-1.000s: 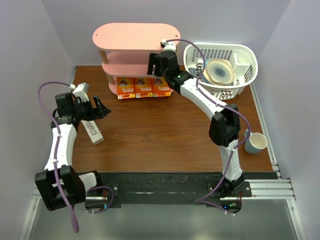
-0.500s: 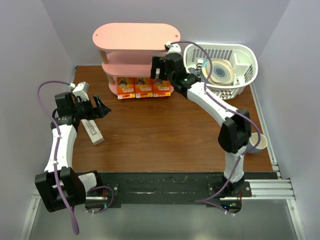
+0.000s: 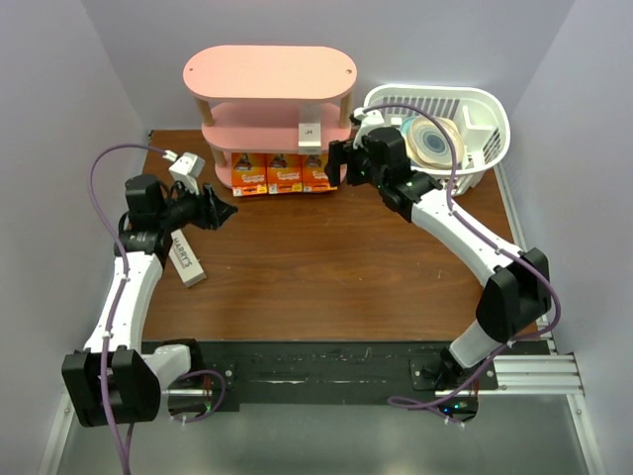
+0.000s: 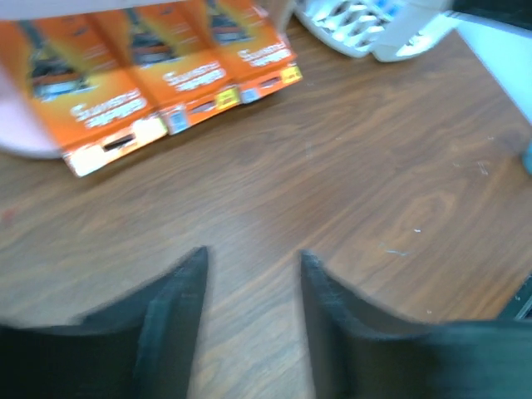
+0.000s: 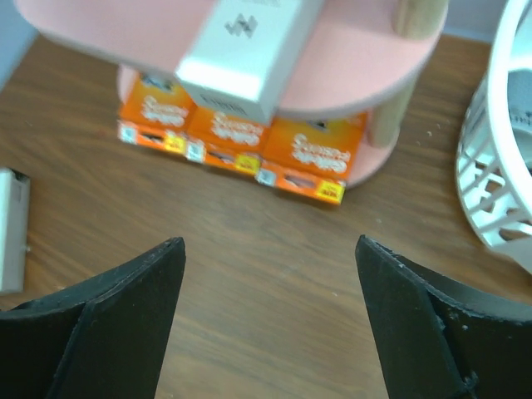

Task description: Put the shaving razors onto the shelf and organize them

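Note:
The pink shelf (image 3: 269,74) stands at the back of the table. Three orange razor packs (image 3: 284,173) line its bottom tier, also seen in the left wrist view (image 4: 158,71) and right wrist view (image 5: 229,133). A whitish-grey razor box (image 3: 311,134) (image 5: 249,50) rests on the middle tier. A second whitish-grey box (image 3: 184,257) (image 5: 12,229) lies flat on the table at the left. My right gripper (image 3: 339,164) (image 5: 268,243) hangs open and empty just right of the shelf. My left gripper (image 3: 226,210) (image 4: 253,258) hovers above the wood beyond that second box, its jaws narrowly apart with nothing between them.
A white slatted basket (image 3: 485,109) (image 5: 499,166) holding a round dish (image 3: 432,141) sits to the right of the shelf, close behind the right arm. Pale grey walls close in the table on both sides and at the back.
My right gripper has let go of the whitish-grey box on the middle tier and drawn back to the right. The left gripper has shifted right and its jaws have narrowed.

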`<state>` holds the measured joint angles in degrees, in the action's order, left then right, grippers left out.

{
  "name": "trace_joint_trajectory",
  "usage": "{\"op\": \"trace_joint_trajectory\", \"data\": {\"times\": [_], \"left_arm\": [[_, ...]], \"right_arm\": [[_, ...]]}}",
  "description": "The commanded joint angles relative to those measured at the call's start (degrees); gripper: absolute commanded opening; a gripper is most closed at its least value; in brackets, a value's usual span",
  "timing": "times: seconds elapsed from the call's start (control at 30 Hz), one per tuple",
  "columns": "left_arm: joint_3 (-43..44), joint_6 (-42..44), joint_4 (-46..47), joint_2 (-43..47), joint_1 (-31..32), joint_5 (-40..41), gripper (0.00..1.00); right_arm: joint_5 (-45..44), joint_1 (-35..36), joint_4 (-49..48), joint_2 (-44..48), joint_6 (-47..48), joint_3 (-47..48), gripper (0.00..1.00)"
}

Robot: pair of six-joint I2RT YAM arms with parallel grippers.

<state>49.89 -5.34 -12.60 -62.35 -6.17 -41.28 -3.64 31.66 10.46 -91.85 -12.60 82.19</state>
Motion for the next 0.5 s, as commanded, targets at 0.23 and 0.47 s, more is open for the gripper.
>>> {"op": "trace_joint_trajectory", "data": {"times": [0.23, 0.47], "left_arm": [[10.3, 16.4, -22.8, -4.2, 0.1, 20.8, 0.16], [8.6, 23.5, -37.5, -11.4, -12.0, 31.0, 0.81]], "right_arm": [[21.2, -1.0, -9.1, 3.3, 13.0, -8.5, 0.56], [25.9, -0.6, -10.3, 4.3, 7.2, -15.0, 0.70]]}}
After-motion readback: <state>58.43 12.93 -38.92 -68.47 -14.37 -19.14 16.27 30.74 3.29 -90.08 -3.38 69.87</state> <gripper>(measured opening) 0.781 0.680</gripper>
